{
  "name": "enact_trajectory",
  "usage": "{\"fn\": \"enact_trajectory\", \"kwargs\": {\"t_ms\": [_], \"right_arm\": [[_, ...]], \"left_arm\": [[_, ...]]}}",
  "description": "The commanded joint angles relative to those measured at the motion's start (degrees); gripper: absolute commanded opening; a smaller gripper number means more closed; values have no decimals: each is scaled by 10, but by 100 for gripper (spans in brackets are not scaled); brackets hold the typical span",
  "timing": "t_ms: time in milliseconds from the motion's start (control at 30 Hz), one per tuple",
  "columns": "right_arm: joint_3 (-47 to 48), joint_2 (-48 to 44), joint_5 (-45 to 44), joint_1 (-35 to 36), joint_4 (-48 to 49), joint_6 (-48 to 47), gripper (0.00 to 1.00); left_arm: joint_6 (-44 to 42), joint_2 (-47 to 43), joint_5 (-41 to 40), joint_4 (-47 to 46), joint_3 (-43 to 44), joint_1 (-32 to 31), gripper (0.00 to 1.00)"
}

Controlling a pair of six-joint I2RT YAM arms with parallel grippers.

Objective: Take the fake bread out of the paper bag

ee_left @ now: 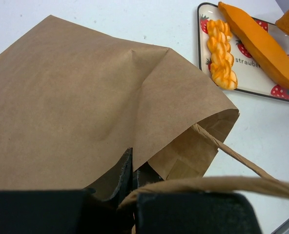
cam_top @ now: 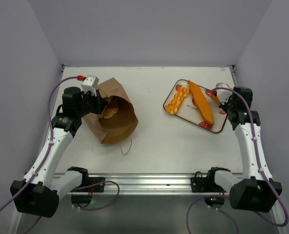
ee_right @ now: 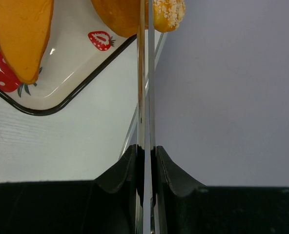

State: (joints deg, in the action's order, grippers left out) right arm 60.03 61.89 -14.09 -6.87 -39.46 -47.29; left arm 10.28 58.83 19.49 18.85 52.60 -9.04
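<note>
The brown paper bag (cam_top: 116,117) lies on its side at the left with its mouth open, and a golden piece of fake bread (cam_top: 110,111) shows inside. My left gripper (cam_top: 92,99) is shut on the bag's rim; in the left wrist view the gripper (ee_left: 131,163) pinches the paper (ee_left: 71,97). On the strawberry tray (cam_top: 186,115) lie a baguette (cam_top: 202,101) and a braided piece (cam_top: 177,100). My right gripper (cam_top: 227,100) is shut on metal tongs (ee_right: 145,87). The tongs' tips pinch a bread roll (ee_right: 127,14) over the tray's corner.
The bag's string handle (cam_top: 127,146) trails toward the near edge. The tray's dark rim (ee_right: 76,90) runs close to the table's right edge, beside the grey wall (ee_right: 232,87). The braided piece (ee_left: 221,53) and baguette (ee_left: 261,44) also show in the left wrist view.
</note>
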Motion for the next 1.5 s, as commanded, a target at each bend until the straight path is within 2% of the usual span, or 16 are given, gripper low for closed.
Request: {"fn": "enact_trajectory", "kwargs": {"t_ms": [0, 300, 400, 533, 667, 1067, 1467], "right_arm": [[-17, -7, -6, -2, 57, -12, 0], [-74, -7, -3, -2, 73, -21, 4], [-90, -19, -2, -2, 71, -25, 13], [-99, -36, 9, -2, 54, -20, 35], [-88, -49, 20, -2, 36, -8, 44], [-6, -63, 82, -2, -25, 38, 45], [52, -69, 167, -2, -82, 54, 39]], "left_arm": [[-2, -12, 9, -28, -1, 0, 4], [-4, -13, 13, -27, 0, 0, 4], [-4, -12, 13, -27, 0, 0, 4], [-4, -9, 14, -28, 1, 0, 3], [-3, -6, 15, -28, 1, 0, 3], [-4, -8, 19, -25, 5, 0, 3], [4, 1, 46, -28, 12, -1, 3]]}}
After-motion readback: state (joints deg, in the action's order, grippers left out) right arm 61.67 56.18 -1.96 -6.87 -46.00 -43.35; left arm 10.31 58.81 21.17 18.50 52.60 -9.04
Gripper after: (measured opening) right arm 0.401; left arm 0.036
